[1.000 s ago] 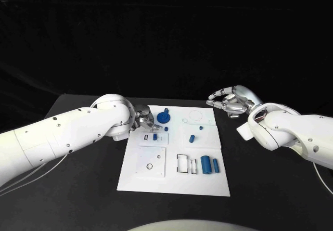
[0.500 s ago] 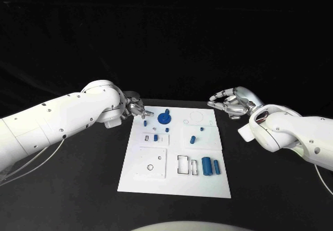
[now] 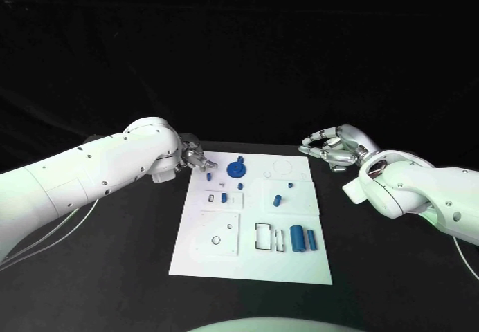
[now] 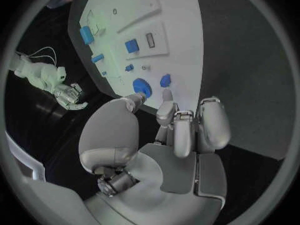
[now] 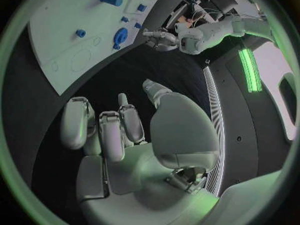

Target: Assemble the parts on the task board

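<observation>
The white task board point(image 3: 223, 259) lies in the middle of the black table. A round blue part point(image 3: 237, 169) sits near its far left corner, with small blue parts point(image 3: 277, 200) around the middle and two blue cylinders point(image 3: 296, 236) near the right edge. My left hand point(image 3: 192, 159) hovers over the board's far left corner, holding nothing, fingers loosely bent; in the left wrist view the left hand point(image 4: 175, 130) points toward the round blue part point(image 4: 142, 87). My right hand point(image 3: 332, 147) hangs beyond the far right corner, empty, fingers loosely curved and apart from the thumb.
Recessed slots and holes mark the board, among them a rectangular slot point(image 3: 262, 235) and a ring hole point(image 3: 216, 240). Bare black table point(image 3: 120, 277) surrounds the board on every side.
My left hand has drawn back from over the board's left part to over its far left corner. The right hand has barely moved.
</observation>
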Controlling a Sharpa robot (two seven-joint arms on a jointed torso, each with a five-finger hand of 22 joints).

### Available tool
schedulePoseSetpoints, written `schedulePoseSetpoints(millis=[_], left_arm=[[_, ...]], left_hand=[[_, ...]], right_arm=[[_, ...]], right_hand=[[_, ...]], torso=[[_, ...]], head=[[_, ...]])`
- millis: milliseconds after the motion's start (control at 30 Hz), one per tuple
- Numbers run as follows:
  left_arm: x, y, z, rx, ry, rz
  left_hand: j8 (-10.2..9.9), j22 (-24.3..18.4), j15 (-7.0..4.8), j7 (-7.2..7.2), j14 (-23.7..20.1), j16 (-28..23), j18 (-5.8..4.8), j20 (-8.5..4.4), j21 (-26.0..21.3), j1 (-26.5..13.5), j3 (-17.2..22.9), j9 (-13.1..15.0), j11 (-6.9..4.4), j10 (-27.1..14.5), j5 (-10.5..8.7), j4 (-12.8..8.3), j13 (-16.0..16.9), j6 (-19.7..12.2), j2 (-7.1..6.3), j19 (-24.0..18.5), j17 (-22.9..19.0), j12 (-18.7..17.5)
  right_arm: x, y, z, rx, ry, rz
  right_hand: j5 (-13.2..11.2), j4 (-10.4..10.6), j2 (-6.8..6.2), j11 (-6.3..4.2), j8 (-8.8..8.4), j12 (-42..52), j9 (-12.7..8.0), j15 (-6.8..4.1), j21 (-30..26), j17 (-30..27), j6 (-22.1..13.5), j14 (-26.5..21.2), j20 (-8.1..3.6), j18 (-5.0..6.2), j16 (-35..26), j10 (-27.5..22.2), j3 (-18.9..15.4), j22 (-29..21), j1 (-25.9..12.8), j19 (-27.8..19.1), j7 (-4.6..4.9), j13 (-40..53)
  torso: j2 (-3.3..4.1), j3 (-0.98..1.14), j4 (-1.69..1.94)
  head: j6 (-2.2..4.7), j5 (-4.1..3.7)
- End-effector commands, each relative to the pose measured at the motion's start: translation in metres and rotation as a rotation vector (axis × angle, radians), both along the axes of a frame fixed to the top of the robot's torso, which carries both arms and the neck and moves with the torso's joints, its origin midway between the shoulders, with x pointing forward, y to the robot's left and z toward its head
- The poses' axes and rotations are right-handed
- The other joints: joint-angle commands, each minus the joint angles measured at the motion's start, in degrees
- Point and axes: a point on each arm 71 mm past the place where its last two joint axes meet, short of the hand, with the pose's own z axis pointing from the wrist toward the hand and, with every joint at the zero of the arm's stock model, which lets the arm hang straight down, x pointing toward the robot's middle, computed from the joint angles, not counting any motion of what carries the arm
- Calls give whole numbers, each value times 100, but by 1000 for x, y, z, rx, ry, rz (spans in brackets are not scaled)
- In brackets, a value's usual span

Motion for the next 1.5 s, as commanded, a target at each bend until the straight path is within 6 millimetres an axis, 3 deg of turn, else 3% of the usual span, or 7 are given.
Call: schedulePoseSetpoints(millis=[33, 233, 667, 900, 1233, 1500], left_arm=[[1, -1, -4, 22, 24, -23], [4, 0, -9, 31, 40, -15], [5, -5, -13, 20, 61, -18], [5, -6, -18, 21, 71, -14], [6, -4, -23, 19, 79, -1], [6, -5, -23, -3, 82, 7]], left_hand=[[-35, -13, 38, 6, 584, -22, -84, 24, -36, 60, -32, -5, 1, -27, 20, 8, -9, 10, 16, -8, 1385, -23], [-38, -11, 39, 7, 584, -22, -85, 25, -35, 65, -35, -8, 2, -34, 19, 7, -18, 11, 15, -8, 1386, -27], [-80, -17, 52, 20, 582, -25, -80, 47, -38, 220, -56, -76, 14, -52, 22, -4, -24, 51, 29, -18, 1378, -19], [-83, -7, 54, 20, 583, -24, -81, 52, -34, 263, -60, -91, 16, -51, 25, -2, -19, 73, 39, -16, 1381, -13], [-89, -16, 57, 20, 581, -26, -78, 60, -37, 374, -55, -127, 15, -54, 35, 0, -22, 120, 91, -23, 1375, -3], [-87, -7, 53, 11, 580, -27, -77, 66, -33, 525, -9, -167, 10, -47, 44, -6, -6, 167, 229, -25, 1372, 19]], right_arm=[[0, 1, 0, -2, 1, 12], [0, 2, -1, -2, 3, 12], [0, 3, -1, -2, 5, 15], [0, 4, -2, -2, 6, 16], [0, 4, -2, -2, 7, 16], [1, 4, -2, -3, 7, 16]], right_hand=[[0, 35, 3, 8, 26, -28, 10, -10, -15, 260, 6, 288, -10, 31, -25, -36, -17, -3, -9, -35, -23, 172], [59, 45, 5, 6, 33, -34, 15, -13, -21, 261, 2, 289, -13, 31, -27, -41, -38, -4, 27, -32, -25, 165], [59, 45, 5, 6, 33, -34, 15, -13, -21, 261, 2, 289, -13, 31, -27, -41, -38, -4, 27, -32, -25, 165], [59, 45, 5, 6, 33, -34, 15, -13, -21, 261, 2, 289, -13, 31, -27, -41, -38, -4, 27, -32, -25, 165], [82, 51, 9, 5, 37, -29, 17, -14, -24, 258, 2, 289, -14, 31, -29, -36, -45, -5, 40, -32, -25, 171], [86, 53, 11, 5, 38, -27, 18, -14, -27, 259, 3, 289, -14, 32, -29, -35, -46, -7, 42, -33, -26, 172]], torso=[[5, 0, 1], [-12, 7, 7], [-5, 0, -4], [-9, 9, 5], [-15, 15, -2], [-16, 17, 4]], head=[[-11, 14], [-31, 1], [-49, 20], [-69, 5], [-84, 0], [-94, -11]])
